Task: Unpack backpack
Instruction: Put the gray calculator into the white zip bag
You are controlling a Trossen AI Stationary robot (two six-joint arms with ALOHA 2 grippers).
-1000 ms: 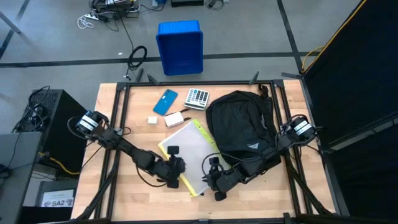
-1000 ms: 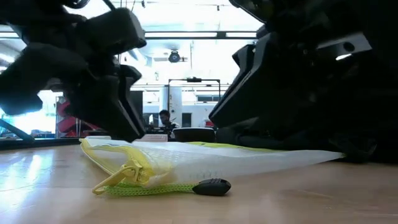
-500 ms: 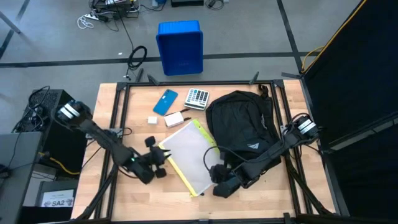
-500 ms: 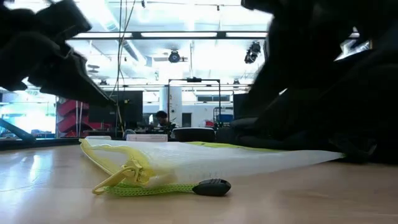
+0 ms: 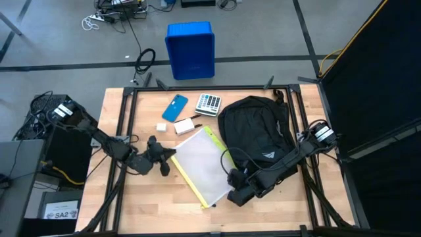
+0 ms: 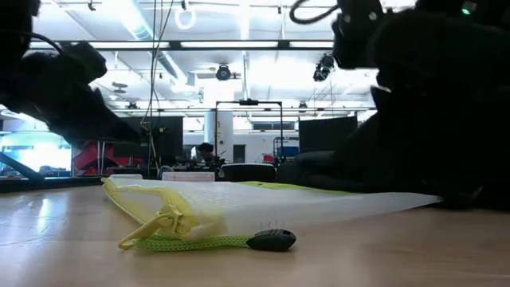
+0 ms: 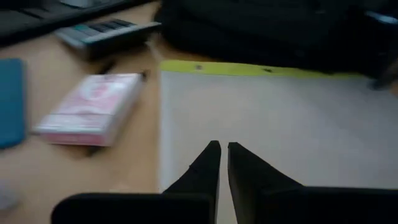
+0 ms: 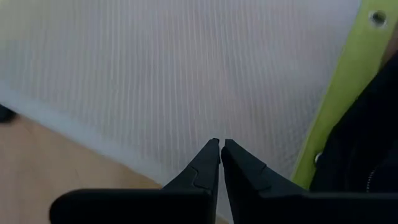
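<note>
The left gripper (image 5: pixel 164 158) and right gripper (image 5: pixel 231 176) (both clenched, empty) flank the mesh pouch (image 5: pixel 202 164). The backpack (image 5: pixel 253 131) lies beside it

Right end effector (image 8: pixel 220 146) hangs with its fingers pressed together and empty over the ribbed translucent pouch (image 8: pixel 186 74), its lime-green edge (image 8: pixel 339 93) running alongside; bare desk (image 8: pixel 50 168) shows beyond.
</note>
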